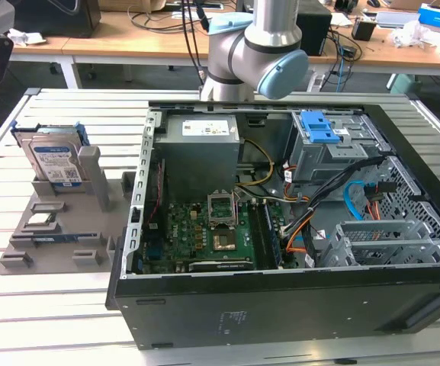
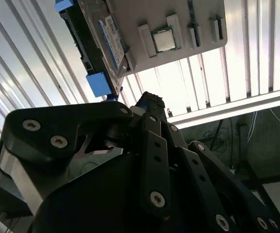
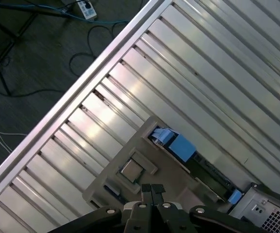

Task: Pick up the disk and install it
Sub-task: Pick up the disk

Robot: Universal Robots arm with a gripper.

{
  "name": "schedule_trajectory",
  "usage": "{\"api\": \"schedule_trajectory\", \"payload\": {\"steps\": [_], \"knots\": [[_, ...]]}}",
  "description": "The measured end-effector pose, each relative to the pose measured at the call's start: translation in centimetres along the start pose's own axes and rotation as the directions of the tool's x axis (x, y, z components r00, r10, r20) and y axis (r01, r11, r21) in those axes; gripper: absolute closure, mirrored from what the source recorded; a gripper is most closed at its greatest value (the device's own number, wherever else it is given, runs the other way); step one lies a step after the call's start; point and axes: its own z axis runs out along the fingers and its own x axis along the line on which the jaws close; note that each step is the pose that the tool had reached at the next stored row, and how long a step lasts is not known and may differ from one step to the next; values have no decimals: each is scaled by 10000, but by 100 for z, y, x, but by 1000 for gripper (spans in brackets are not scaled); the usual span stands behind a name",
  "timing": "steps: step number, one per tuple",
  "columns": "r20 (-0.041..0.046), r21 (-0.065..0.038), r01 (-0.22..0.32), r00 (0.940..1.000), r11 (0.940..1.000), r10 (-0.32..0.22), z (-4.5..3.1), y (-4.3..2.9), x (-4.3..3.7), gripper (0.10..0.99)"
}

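Disk [image 1: 52, 164] stands on edge in grey holder [image 1: 97, 229], exterior view's left of open PC case [image 1: 281, 313], lower part hidden; chip [image 1: 40, 221] slotted nearby. Gripper [image 3: 152, 190] fingertips pressed together, holding nothing.

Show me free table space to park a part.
Bare table, exterior view: nearer than the tray, out to the edge; and beyond the tray, beside the case. Crowded: tray carries disk and chip; case is full of boards and cables.
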Motion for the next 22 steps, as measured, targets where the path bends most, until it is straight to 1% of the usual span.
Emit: {"api": "schedule_trajectory", "payload": {"steps": [6,8,11,17,19,22], "knots": [[-22,-12,492,9988,9988,-492,0,0,0,980],[-36,-21,826,9966,9966,-826,0,0,0,980],[-47,-28,1079,9941,9942,-1080,0,0,0,980],[-68,-42,1561,9877,9877,-1561,0,0,0,980],[-78,-50,1814,9834,9834,-1814,0,0,0,980],[-86,-56,2011,9795,9796,-2011,0,0,0,980]]}}
